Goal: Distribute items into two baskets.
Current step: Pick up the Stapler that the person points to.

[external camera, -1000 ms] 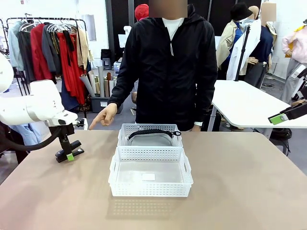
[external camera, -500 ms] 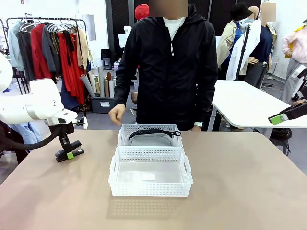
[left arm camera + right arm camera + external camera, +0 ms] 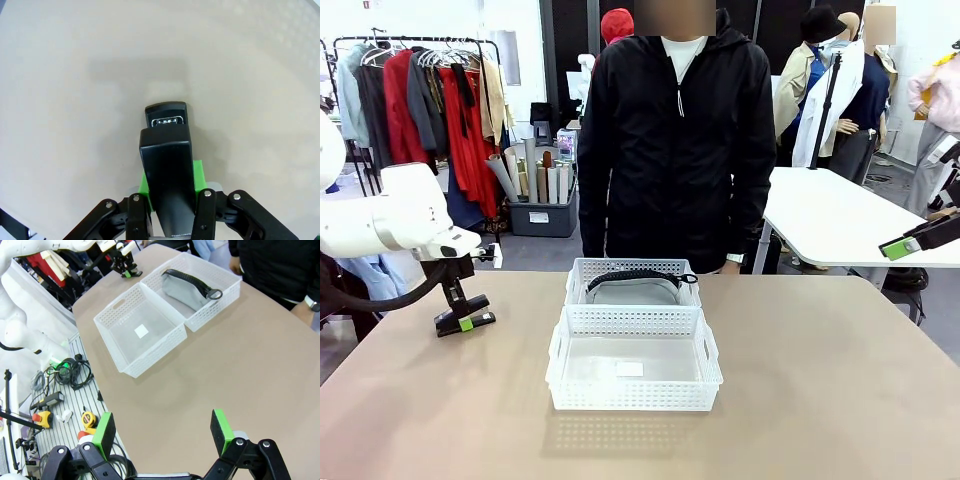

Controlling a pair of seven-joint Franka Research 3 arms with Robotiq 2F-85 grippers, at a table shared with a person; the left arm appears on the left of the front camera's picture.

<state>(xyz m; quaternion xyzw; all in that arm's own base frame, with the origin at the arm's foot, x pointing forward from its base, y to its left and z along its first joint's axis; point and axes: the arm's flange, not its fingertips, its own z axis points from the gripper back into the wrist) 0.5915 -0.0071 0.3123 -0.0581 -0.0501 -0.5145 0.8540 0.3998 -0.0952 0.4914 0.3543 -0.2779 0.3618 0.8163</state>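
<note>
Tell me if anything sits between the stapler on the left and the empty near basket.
Nothing visible does. The left gripper is shut on the stapler, and only bare table lies between it and the near basket. The far basket holds the pouch.

Both arms are glossy white with rounded casings; a black cable loops under the left arm point(image 3: 390, 225). The left gripper point(image 3: 170, 210) and right gripper point(image 3: 162, 432) are black, with bright green pads and silver screws at the finger joints. The person point(image 3: 670, 150) wears a black zipped hooded jacket over a white top
</note>
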